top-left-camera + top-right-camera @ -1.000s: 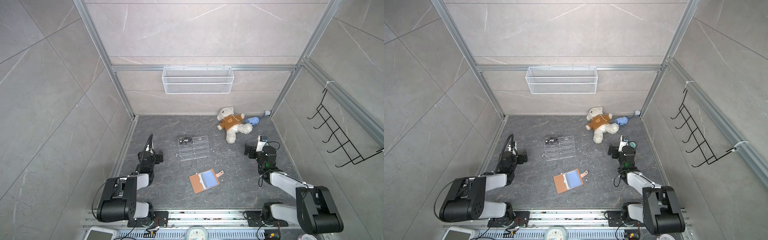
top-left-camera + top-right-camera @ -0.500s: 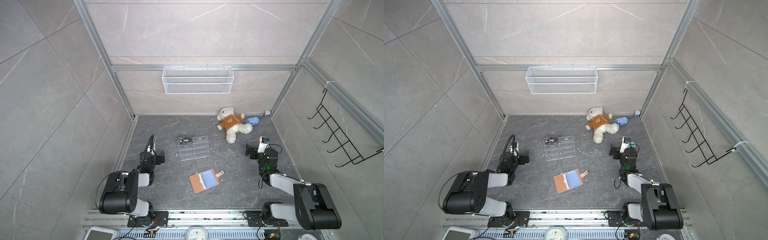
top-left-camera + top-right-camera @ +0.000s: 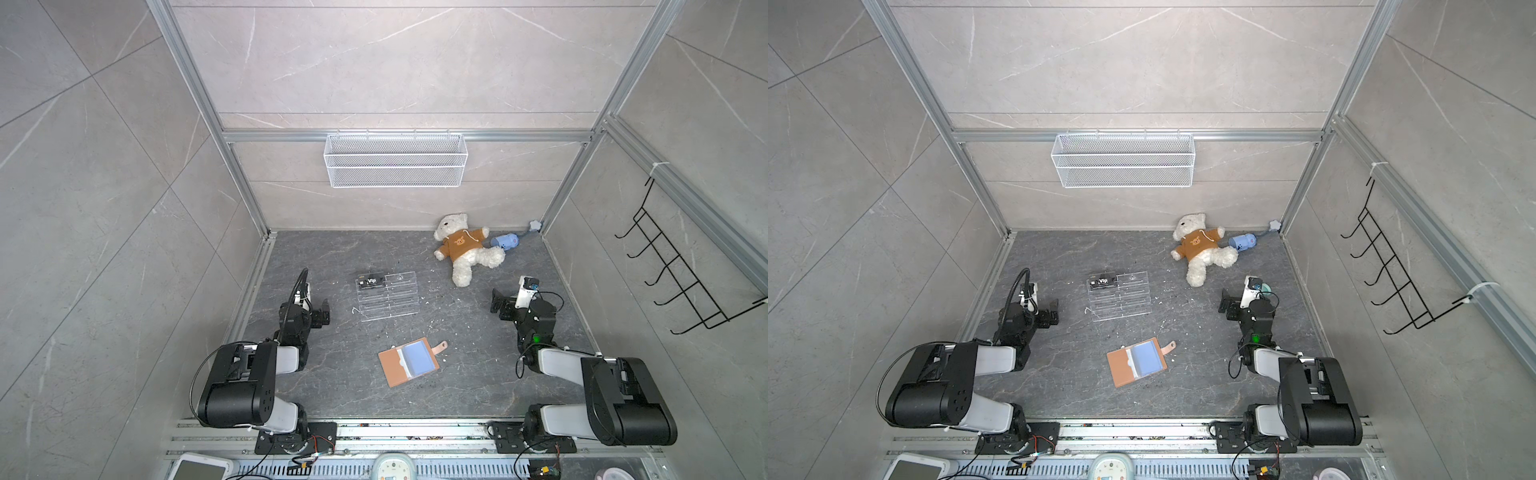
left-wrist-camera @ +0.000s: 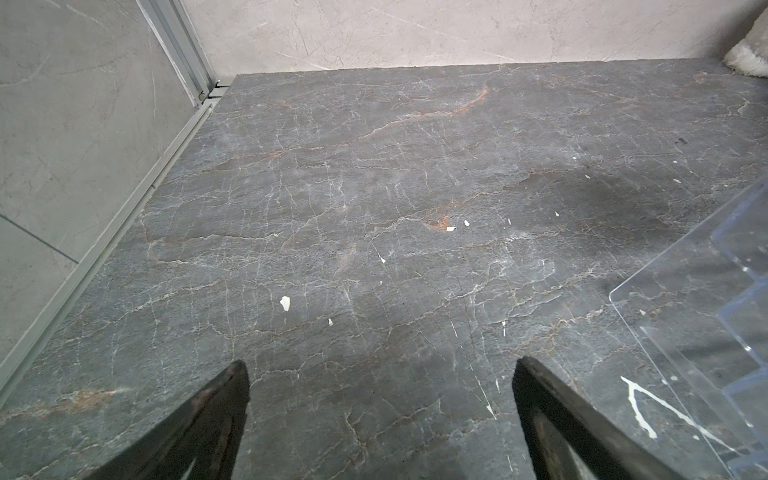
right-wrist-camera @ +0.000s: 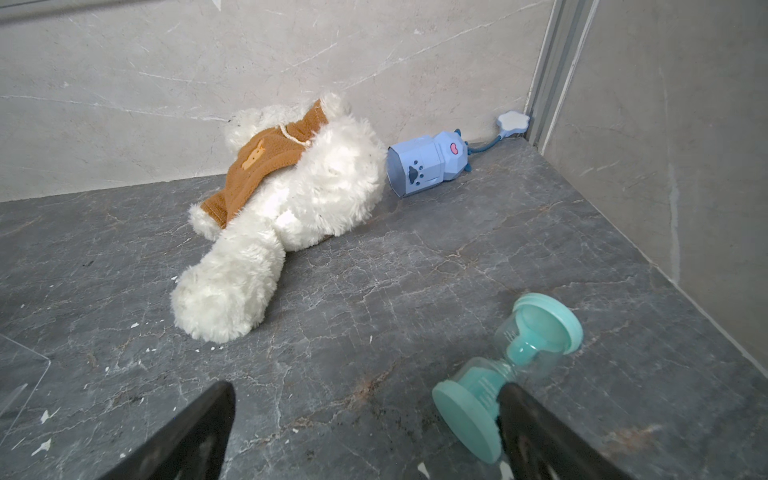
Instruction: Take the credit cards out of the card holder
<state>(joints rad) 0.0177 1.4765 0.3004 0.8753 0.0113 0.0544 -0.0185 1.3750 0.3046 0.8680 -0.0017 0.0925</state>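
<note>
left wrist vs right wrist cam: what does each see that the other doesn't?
Left wrist only: stepped tiers of the clear rack. Right wrist only: blue toy, teal sand timer, most of the teddy bear. Both: dark floor, a rack corner, white teddy fur, and an open gripper each: left gripper, right gripper. Neither shows the card holder or the credit card.

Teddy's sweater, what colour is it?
Orange-brown sweater on white plush teddy; best in right wrist view.

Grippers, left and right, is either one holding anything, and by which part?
Nothing is held. The left gripper and right gripper stand open, empty; the teal sand timer lies beside the right one.
</note>
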